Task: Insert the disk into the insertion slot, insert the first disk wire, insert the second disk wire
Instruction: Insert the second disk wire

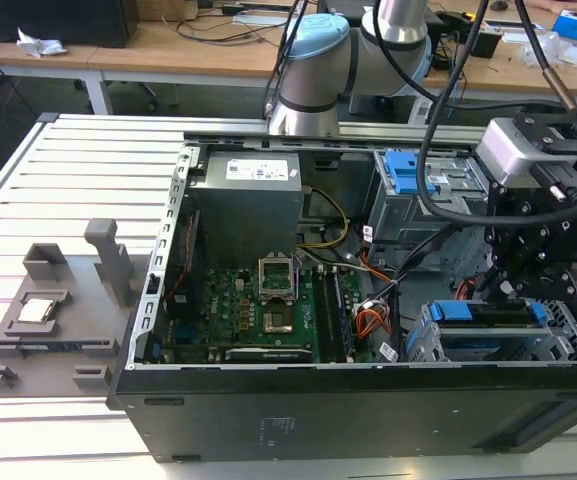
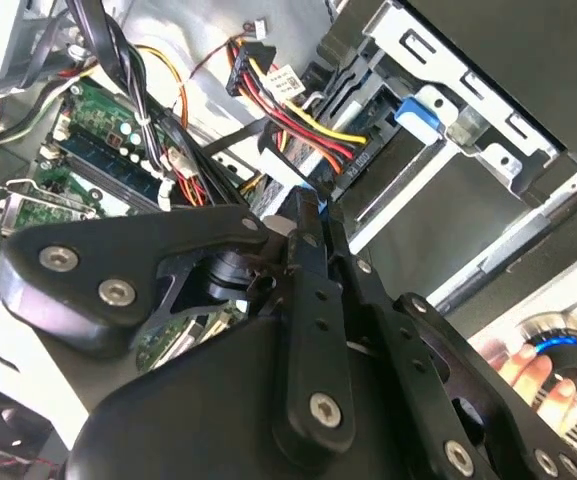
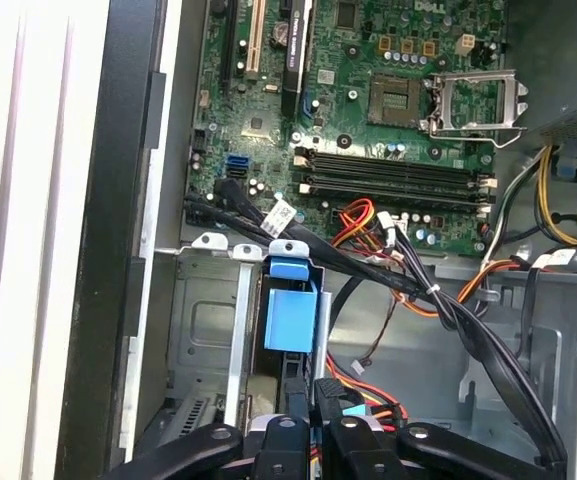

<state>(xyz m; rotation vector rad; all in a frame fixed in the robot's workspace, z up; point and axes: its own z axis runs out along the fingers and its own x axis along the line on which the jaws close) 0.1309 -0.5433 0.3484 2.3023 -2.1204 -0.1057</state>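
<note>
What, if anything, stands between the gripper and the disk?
Nothing visible does. In the exterior view the gripper hangs right above the disk, which sits in the slot. In the first wrist view, black cables pass to one side, not across.

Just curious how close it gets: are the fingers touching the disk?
Cannot tell. In the exterior view the gripper hangs right over the disk in the slot, but its own body hides where they would meet.
</note>
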